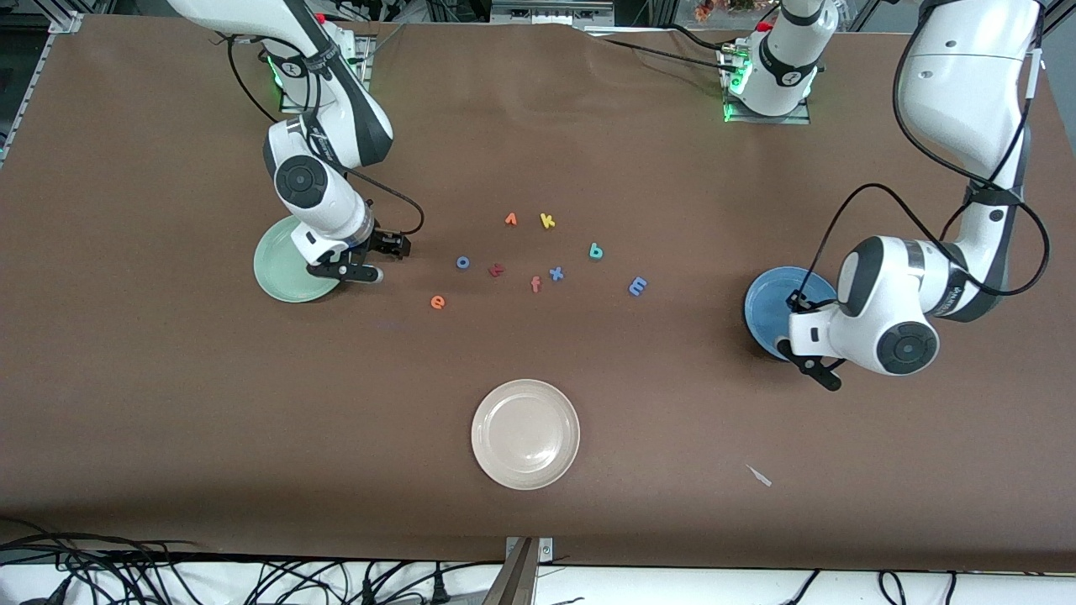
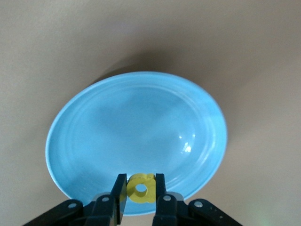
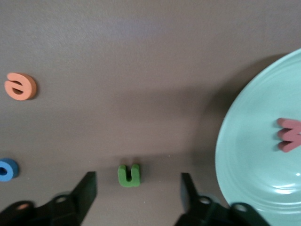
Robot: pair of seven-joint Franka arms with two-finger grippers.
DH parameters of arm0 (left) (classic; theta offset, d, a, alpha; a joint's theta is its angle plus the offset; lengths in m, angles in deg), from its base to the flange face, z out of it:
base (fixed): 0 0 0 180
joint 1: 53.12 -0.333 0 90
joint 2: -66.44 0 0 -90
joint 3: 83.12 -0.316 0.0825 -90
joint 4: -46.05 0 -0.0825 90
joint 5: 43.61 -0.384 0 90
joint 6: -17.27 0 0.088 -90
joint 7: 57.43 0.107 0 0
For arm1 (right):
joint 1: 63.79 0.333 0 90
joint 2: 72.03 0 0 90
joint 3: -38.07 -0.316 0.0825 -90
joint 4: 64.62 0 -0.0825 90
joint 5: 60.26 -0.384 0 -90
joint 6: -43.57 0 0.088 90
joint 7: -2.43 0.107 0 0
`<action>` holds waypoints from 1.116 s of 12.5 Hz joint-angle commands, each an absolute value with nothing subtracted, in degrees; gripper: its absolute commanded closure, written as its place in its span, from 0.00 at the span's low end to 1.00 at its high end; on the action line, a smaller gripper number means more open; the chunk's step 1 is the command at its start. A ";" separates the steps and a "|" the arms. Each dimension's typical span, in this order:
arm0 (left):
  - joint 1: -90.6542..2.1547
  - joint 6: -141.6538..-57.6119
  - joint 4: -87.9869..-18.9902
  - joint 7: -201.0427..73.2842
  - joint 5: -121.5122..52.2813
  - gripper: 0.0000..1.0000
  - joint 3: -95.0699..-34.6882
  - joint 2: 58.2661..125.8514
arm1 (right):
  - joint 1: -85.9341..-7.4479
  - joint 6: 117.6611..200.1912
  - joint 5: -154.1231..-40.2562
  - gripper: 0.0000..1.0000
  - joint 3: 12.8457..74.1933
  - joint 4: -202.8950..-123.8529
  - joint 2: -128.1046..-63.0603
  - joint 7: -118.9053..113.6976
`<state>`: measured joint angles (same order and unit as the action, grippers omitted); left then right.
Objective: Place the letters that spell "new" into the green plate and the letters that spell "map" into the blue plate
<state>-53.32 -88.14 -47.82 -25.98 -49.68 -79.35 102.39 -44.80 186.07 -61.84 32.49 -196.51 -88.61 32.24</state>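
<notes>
Over the blue plate (image 2: 136, 122), close to its rim, my left gripper (image 2: 141, 181) is shut on the yellow "p" (image 2: 141, 189). In the front view this plate (image 1: 767, 304) lies at the left arm's end of the table. My right gripper (image 3: 136, 188) is open above the green "n" (image 3: 129, 174), which lies on the table beside the green plate (image 3: 254, 169). The pinkish-red "w" (image 3: 290, 134) lies in that plate. The orange "e" (image 1: 437, 302), blue "m" (image 1: 638, 286) and teal "a" (image 1: 595, 250) lie on the table.
Other letters lie mid-table: orange "v" (image 1: 510, 219), yellow "k" (image 1: 547, 221), blue "o" (image 1: 462, 262), dark red "t" (image 1: 497, 270), pink "f" (image 1: 535, 284), blue "x" (image 1: 556, 273). A cream-white plate (image 1: 525, 434) sits nearer the front camera.
</notes>
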 commanded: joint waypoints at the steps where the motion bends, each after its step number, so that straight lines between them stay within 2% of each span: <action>1: -53.12 -89.96 -49.84 -25.00 -51.43 0.14 -78.46 101.51 | -45.16 188.76 -62.10 0.40 30.86 -198.12 -89.08 34.24; 2: -53.12 -89.70 -49.58 -25.26 -50.73 0.00 -78.20 101.16 | -45.16 190.07 -62.10 0.40 30.78 -198.73 -89.69 34.33; 5: -52.51 -89.96 -49.05 -30.67 -45.82 0.00 -75.30 99.40 | -45.16 191.93 -62.01 0.40 30.78 -199.00 -90.75 34.24; 8: -53.04 -93.19 -50.19 -40.97 -45.72 0.00 -68.02 98.78 | -45.07 194.04 -62.01 0.40 30.69 -199.09 -92.86 34.24; 10: -53.04 -98.54 -54.74 -45.19 -45.72 0.00 -64.59 97.21 | -45.07 193.78 -62.01 0.43 29.99 -199.09 -92.69 34.24; 11: -53.04 -103.36 -58.94 -47.30 -45.72 0.00 -63.18 95.72 | -45.07 193.77 -62.01 0.52 29.64 -199.09 -92.68 34.24; 13: -52.60 -115.48 -67.73 -52.13 -45.89 0.00 -60.45 93.17 | -45.16 193.69 -61.93 0.82 29.63 -199.09 -92.68 34.16; 14: -52.42 -121.02 -71.34 -54.68 -46.24 0.01 -59.48 92.63 | -45.16 193.51 -61.93 0.91 29.63 -199.00 -92.34 33.46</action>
<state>-52.44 -112.79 -62.04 -50.99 -46.76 -60.68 97.41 -44.80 193.04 -61.83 30.35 -198.45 -92.84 33.64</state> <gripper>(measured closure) 0.000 0.661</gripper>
